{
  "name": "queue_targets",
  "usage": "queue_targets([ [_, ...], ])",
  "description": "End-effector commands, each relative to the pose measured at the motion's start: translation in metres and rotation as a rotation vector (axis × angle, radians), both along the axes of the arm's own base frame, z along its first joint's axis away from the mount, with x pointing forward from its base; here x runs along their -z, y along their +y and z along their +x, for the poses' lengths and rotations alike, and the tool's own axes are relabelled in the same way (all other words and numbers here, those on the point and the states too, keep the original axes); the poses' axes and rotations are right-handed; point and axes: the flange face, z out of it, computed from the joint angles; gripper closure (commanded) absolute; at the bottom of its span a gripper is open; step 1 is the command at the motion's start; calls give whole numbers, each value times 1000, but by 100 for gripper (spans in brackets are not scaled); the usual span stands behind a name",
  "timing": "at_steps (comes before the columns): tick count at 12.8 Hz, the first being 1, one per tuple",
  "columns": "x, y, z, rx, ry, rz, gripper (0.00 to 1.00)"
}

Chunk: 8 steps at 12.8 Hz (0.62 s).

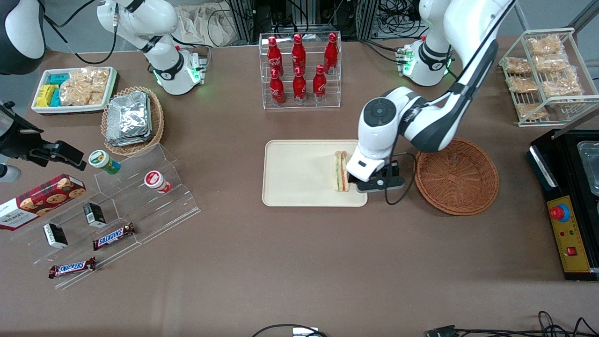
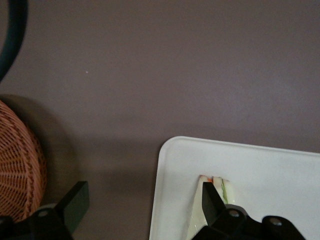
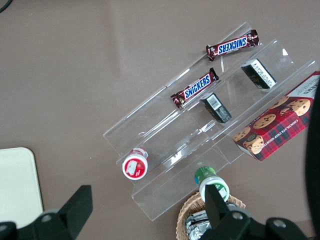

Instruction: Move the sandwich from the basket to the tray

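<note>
Sandwich [image 1: 341, 171] on tray [image 1: 290, 173], claw [image 1: 348, 180] apparently open

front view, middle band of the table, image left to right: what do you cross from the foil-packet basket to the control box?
Foil-packet basket → tray → sandwich → gripper, high over the tray's edge beside the sandwich, fingers open → basket → black control box.

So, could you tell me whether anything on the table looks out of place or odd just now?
Only small things. The sandwich stands on its edge on the tray, the open pincer raised beside it. The basket is empty.
</note>
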Motion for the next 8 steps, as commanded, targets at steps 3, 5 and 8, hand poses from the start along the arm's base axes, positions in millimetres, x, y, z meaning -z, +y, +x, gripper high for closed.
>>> queue_targets([
  [3,-70,35,47,-109,34,-42,0],
  [5,-95,49,61,-122,51,-35,0],
  [8,-108,77,73,-138,58,-54,0],
])
